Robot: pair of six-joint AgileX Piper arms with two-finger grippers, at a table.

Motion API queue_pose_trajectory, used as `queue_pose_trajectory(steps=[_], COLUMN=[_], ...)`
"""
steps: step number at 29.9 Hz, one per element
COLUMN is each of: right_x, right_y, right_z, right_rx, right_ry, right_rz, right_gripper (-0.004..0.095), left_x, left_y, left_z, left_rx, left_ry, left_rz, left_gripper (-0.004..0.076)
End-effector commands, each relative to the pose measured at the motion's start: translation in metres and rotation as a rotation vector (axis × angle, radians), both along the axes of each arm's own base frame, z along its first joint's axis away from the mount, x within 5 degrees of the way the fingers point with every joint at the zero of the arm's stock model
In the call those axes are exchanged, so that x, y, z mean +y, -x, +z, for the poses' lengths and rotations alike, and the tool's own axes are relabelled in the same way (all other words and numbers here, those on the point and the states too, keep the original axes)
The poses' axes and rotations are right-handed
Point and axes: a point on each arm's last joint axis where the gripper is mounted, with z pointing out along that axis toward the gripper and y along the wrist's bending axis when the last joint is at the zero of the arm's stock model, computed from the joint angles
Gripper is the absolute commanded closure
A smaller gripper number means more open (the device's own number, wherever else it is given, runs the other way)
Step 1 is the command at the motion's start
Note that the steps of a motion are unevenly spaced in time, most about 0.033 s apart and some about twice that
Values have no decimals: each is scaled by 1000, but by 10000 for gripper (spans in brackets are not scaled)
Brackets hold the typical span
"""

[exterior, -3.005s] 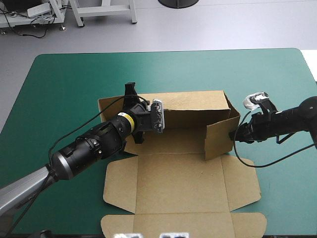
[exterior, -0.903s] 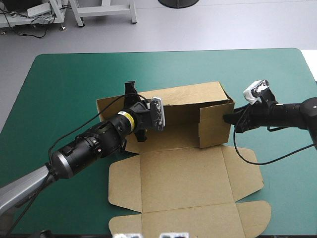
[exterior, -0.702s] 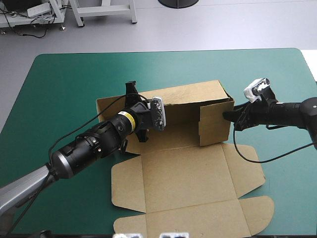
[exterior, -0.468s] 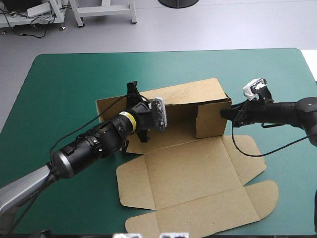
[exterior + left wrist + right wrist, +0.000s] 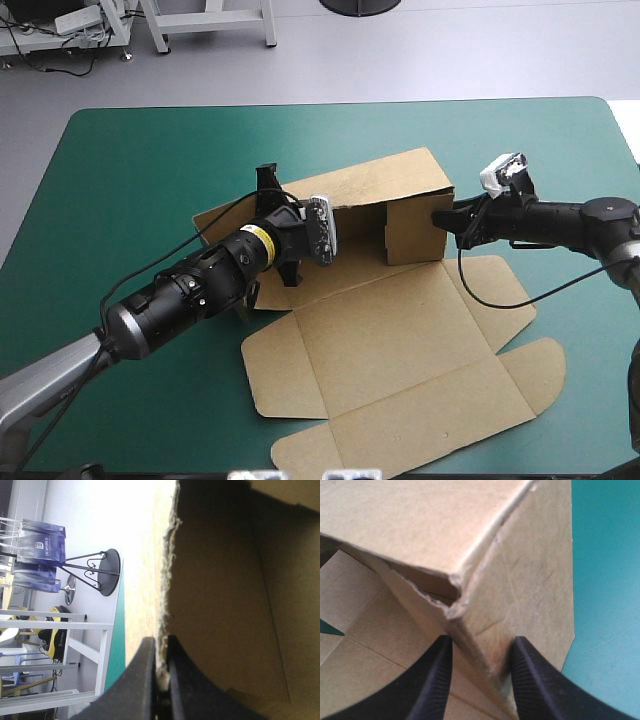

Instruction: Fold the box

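Readable marking is appearing in the left wrist view only. It is showing out in the room, past the torn edge of the brown board box. There, an upper dark blue glossy carrier bag is carrying a small white square logo. Beside the logo, one line of white capitals is running across the bag; it seems to be reading DEVFORCE, though the letters are small. A finer white line beneath is coming out too small to read. Next to it, a lower dark blue glossy carrier bag is showing only blurred print, nothing legible.
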Motion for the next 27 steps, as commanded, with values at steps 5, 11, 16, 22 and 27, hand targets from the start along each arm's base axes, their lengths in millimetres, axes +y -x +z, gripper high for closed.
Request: queue_pose_trajectory(steps=[5,11,16,22,27], right_x=[33,33,33,33,33], right_y=[-6,-12,-15,-16,-16], right_z=[20,21,26,28,28], right_rx=[-127,-147,-168,-157,-158], right_ry=[-1,9,-40,-78,-76], right_rz=[-15,-97,-130,-154,-153], right_gripper=[550,573,689,926,927], left_x=[-5,-5,-5,-5,-7], left_y=[8,8,8,8,8], left_z=[22,22,22,22,26], left_rx=[-48,-44,-45,-42,-35], left_ry=[138,139,140,145,198], left_rz=[-58,-56,-57,-55,-55], left_gripper=[729,729,729,726,638])
